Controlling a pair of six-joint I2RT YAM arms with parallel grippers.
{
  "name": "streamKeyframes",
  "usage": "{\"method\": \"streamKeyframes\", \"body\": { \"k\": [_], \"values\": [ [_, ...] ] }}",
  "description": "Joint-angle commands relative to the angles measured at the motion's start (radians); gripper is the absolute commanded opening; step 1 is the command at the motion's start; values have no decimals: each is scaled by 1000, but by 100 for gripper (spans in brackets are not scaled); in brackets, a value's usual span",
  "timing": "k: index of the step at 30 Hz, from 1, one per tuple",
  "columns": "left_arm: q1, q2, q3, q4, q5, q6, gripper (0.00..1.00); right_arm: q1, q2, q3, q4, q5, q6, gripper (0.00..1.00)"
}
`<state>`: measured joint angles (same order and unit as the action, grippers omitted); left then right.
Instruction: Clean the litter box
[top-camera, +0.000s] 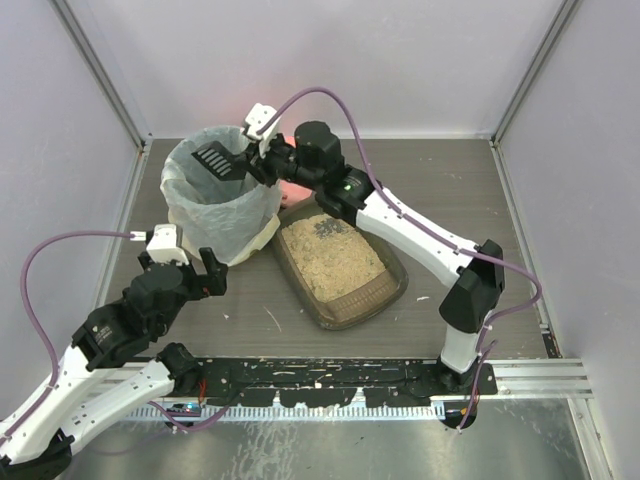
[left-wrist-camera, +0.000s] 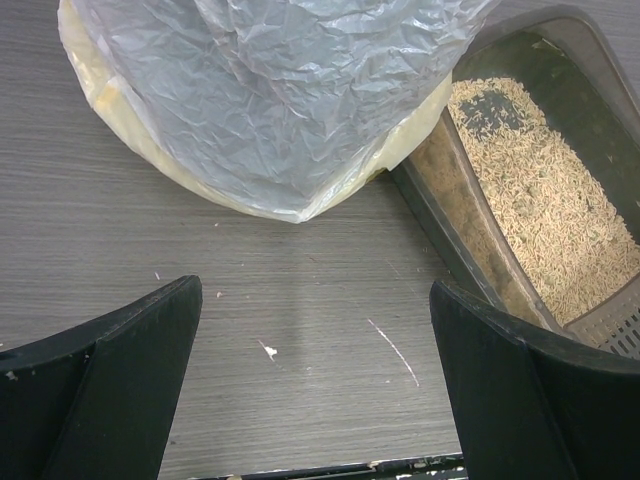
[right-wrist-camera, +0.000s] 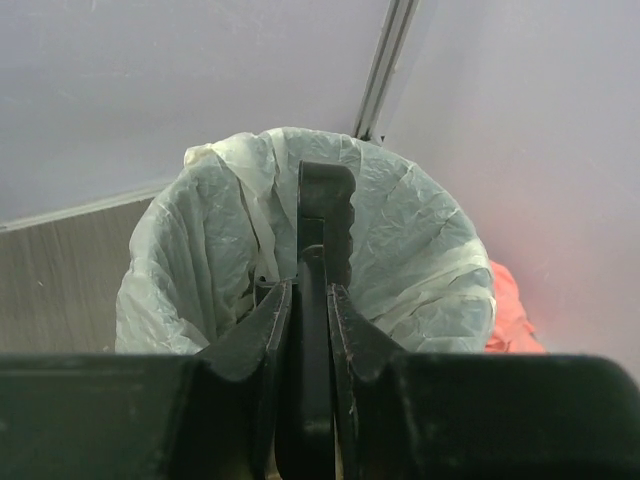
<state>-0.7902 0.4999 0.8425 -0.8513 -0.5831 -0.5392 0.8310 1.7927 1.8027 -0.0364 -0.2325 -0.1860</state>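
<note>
Lying on the grey wood-grain table (top-camera: 450, 190) between pale walls (top-camera: 350, 60), the litter box (top-camera: 350, 313) is sitting just beside the bin (top-camera: 200, 215). The right gripper (top-camera: 252, 160) is clamping the scoop (top-camera: 215, 160) above the bin, and the left gripper (top-camera: 182, 266) is gaping empty.

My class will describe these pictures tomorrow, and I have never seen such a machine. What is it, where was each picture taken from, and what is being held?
These are two robot arms bolted to a table. One picture looks down from above; the other two come from wrist cameras, each showing its own claw. On the table stand a round bin lined with a white bag and a dark litter box of tan litter. The right claw is shut on a black slotted scoop, held over the bin. The left claw is open and empty, beside the bin.
</note>
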Motion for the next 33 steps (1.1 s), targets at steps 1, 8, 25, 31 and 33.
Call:
{"method": "streamKeyframes", "body": {
  "k": [1,8,25,31,33],
  "values": [
    [3,9,0,22,-20,-10,98,35,-91,8,35,80,-153,1],
    [3,11,-9,24,-15,-13,98,64,-250,-190,224,162,-18,1],
    [1,161,4,159,122,23,96,62,-775,-607,-193,735,309,1],
    [-12,248,-28,276,212,12,86,38,-787,-635,-447,630,429,1],
    [-30,282,-49,317,219,1,81,14,-780,-649,-485,557,454,1]
  ]
}}
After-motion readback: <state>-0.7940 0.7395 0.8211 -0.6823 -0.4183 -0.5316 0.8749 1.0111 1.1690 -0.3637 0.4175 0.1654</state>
